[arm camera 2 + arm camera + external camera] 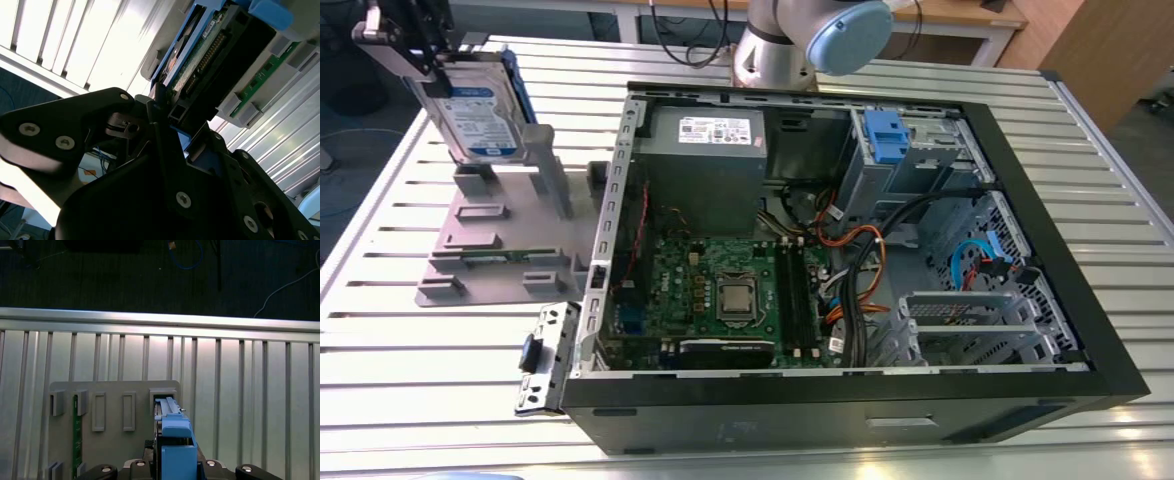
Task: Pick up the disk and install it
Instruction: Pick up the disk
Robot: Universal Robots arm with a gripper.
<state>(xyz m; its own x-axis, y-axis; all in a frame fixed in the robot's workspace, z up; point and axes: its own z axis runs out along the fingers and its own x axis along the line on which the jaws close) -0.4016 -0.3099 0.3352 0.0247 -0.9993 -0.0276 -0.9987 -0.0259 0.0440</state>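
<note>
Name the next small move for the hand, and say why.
Probably a short straight lift: the hand grips the disk upright, its lower edge close above the posts of the grey stand, so sideways travel toward the open case might snag.

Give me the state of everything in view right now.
gripper: shut on the disk's top edge.
disk: upright, held, lower end at the stand; cannot tell if lifted clear.
stand: flat on the table.
green board: seated in a stand slot.
computer case: on its side, open.

No legible print, disk (478, 112) label included.
</note>
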